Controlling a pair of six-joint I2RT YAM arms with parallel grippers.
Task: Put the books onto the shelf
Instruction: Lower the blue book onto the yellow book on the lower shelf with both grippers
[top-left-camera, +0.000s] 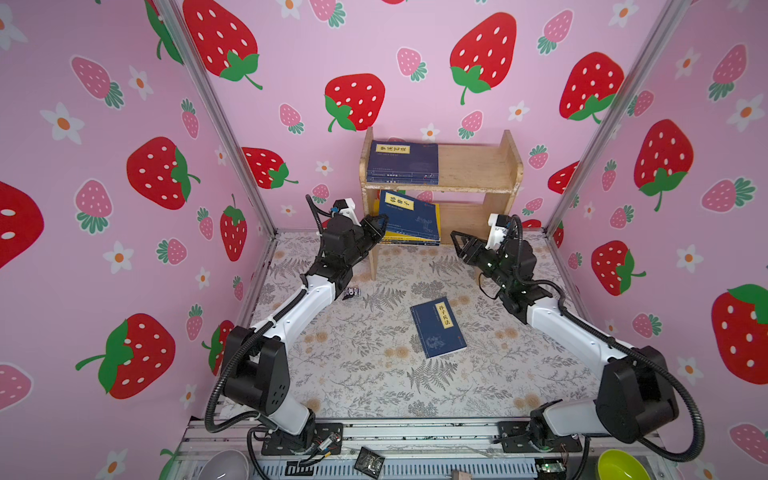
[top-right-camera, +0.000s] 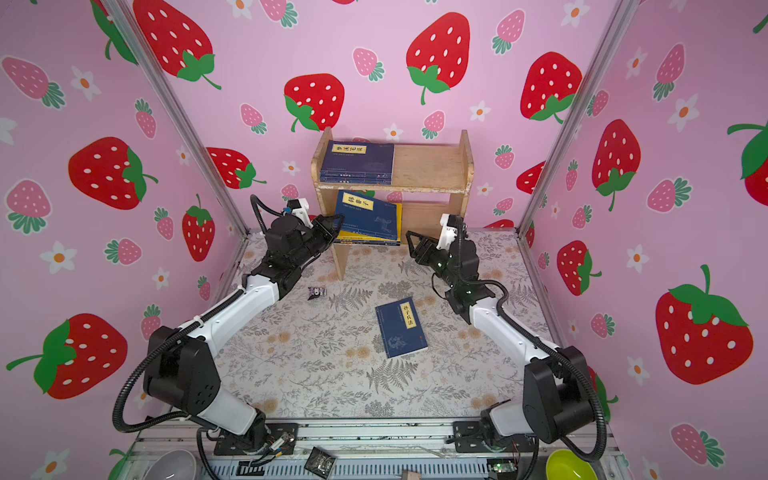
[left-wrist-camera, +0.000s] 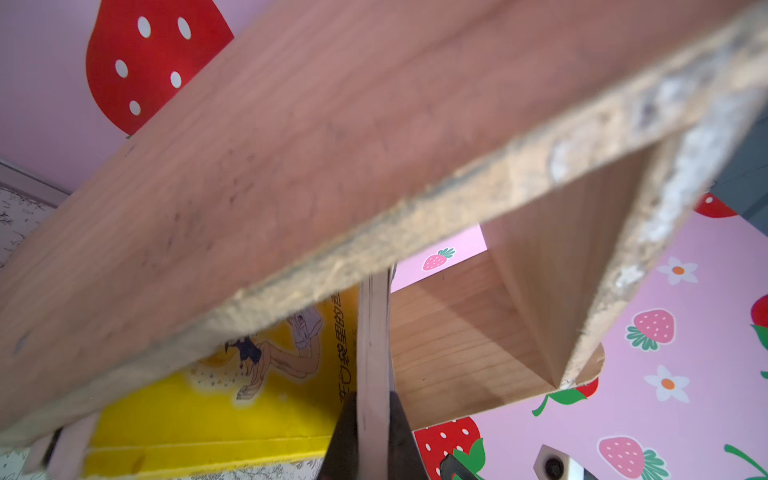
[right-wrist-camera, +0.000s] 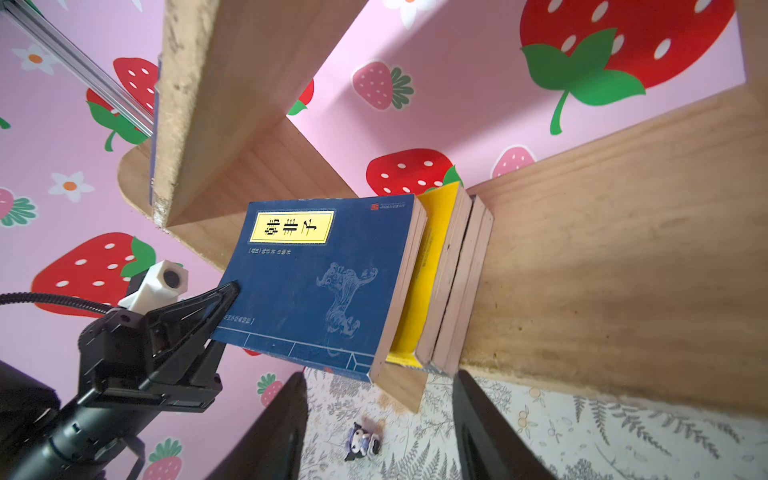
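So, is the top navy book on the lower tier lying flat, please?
Tipped: the navy book slants across the yellow book beneath, one corner pinched in the left hand.

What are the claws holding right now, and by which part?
The left claw pinches the tilted navy book by its page edge; the right claw, open, holds nothing.

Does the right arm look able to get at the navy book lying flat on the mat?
Probably yes: the right gripper is open and empty, and the flat navy book lies alone on the mat, nothing over it.
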